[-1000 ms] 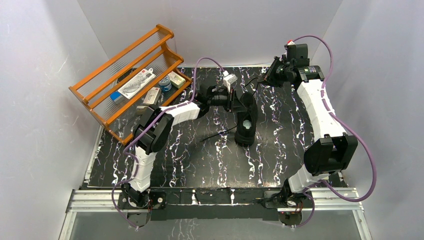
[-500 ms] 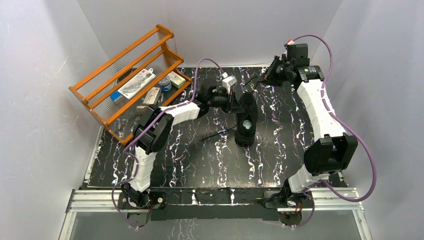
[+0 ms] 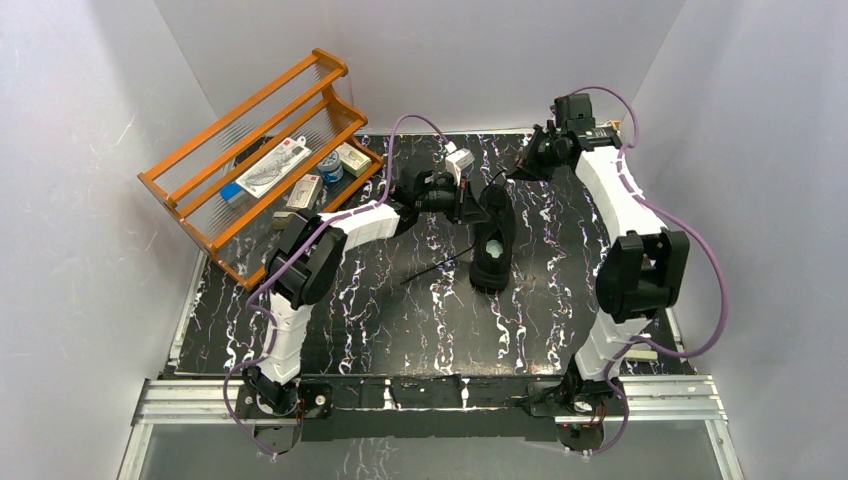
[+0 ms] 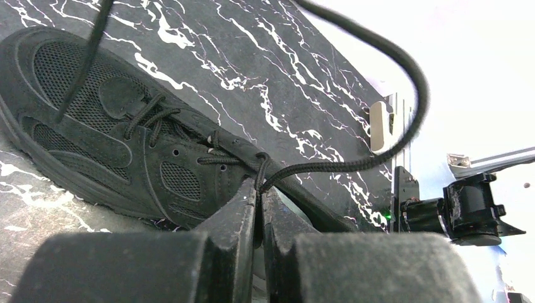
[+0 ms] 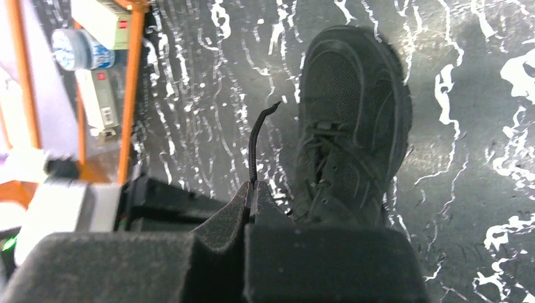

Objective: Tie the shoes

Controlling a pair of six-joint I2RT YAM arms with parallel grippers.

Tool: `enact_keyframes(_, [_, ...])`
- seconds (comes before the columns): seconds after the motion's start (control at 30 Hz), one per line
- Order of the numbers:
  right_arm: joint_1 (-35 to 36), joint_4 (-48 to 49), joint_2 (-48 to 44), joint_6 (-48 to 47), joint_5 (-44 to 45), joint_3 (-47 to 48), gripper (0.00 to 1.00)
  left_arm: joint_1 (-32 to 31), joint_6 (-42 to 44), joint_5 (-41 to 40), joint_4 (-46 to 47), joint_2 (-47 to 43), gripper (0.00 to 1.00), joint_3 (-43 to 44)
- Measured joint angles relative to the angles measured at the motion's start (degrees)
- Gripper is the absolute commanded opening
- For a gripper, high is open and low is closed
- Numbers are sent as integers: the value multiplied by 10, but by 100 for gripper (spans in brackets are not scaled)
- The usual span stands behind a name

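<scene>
Your all-black low-top mesh sneaker (image 3: 492, 240) lies mid-way across the black, white-veined marble-look tabletop (image 3: 400, 320), toe toward 12 o'clock. Its thin black laces (image 4: 328, 167) are threaded but not knotted. At the shoe's 11 o'clock the left arm's fingers (image 4: 236, 211) pinch a strand by the eyelets. At 1 o'clock the right arm's fingers (image 5: 230, 211) pinch a lace tip. No bow shows, so by my judgement nearly all the tying remains.

Black shoe (image 3: 490, 262) mid-counter (image 3: 400, 330). Left claw (image 3: 470, 206) at its far end, right claw (image 3: 521, 171) beyond. One lace (image 3: 436, 268) trails leftward.
</scene>
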Motion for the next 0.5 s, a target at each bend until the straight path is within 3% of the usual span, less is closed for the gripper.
enact_keyframes(0.3, [0,-15,97,-49,41,59,0,-1,-4,10,10,-9,0,-5])
enact_keyframes(0.5, [1,-48,109,-66,-3,68,0,-1,4,11,8,-14,0,-12])
